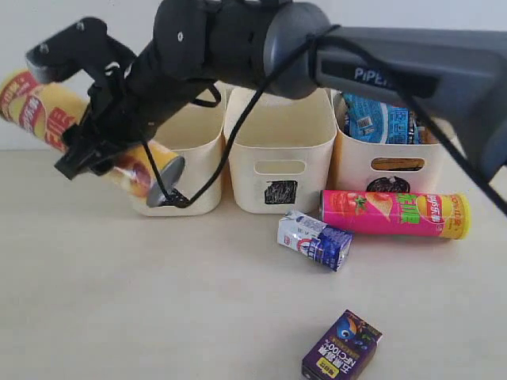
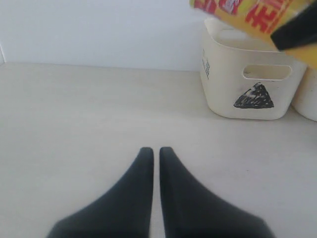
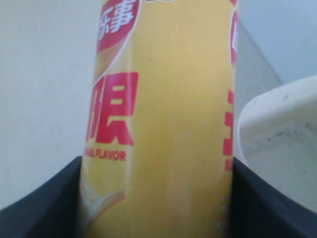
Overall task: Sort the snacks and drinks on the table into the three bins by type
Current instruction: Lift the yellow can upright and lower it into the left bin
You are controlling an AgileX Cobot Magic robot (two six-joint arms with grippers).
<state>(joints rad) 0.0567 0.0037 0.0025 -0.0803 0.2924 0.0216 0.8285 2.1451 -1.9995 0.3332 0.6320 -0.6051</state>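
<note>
Purple drink carton (image 1: 341, 348) lies up front, untouched; behind it the right gripper (image 1: 70, 111) clamps the yellow chip tube (image 1: 40, 111) mid-length, long axis slanting, lower end at the triangle bin (image 2: 223, 94); left gripper (image 2: 156, 163) sits pressed together, empty, well apart.

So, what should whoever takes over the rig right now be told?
Right gripper: shut on the long yellow chip tube, held tilted by the triangle-marked cream plastic bin.
Left gripper: shut, empty, above the table.
Done: blue crinkly noodle packet in the circle-marked bin.
Left: drop the yellow tube; pink-and-green chip tube, white-and-blue box carton and dark purple box carton lie on the table.
</note>
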